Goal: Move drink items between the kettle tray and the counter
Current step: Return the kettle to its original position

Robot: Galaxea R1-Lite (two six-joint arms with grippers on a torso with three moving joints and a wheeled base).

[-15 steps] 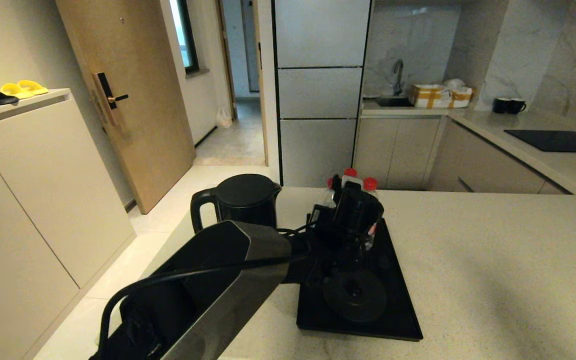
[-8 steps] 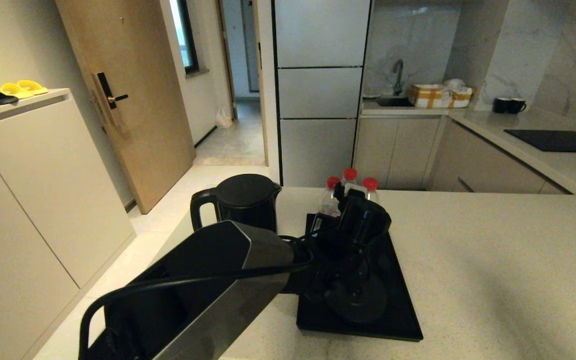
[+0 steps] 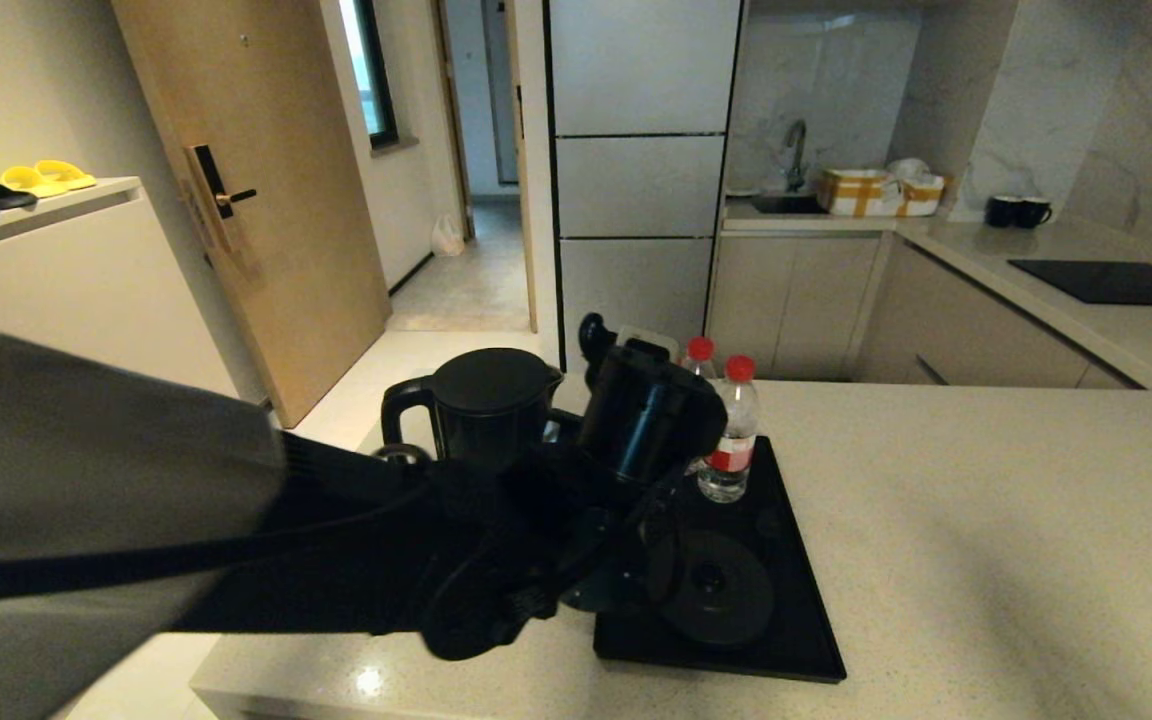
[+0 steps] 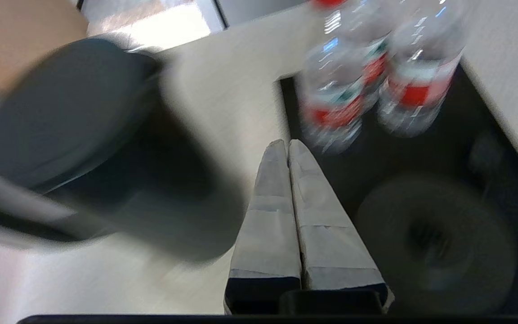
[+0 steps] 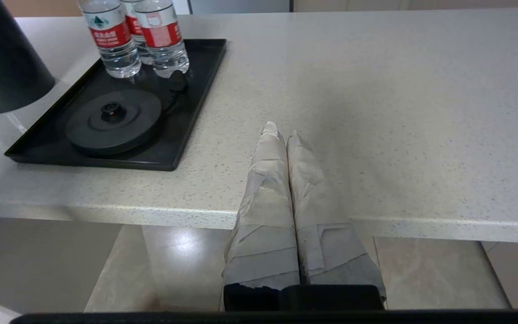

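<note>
One glossy black kettle [image 3: 484,408] stands on the counter [image 3: 986,540], just left of the kettle tray [image 3: 804,620].
My left pincer [image 4: 286,146], fingers pressed together, hangs between kettle and water bottles [image 3: 731,430]; my right pincer [image 5: 280,131], also together, idles at the counter's near edge.

Speckled beige worktop [image 3: 986,520]
On it: black kettle [image 3: 481,405] at left, black tray [image 3: 796,640] just beside it.
</note>
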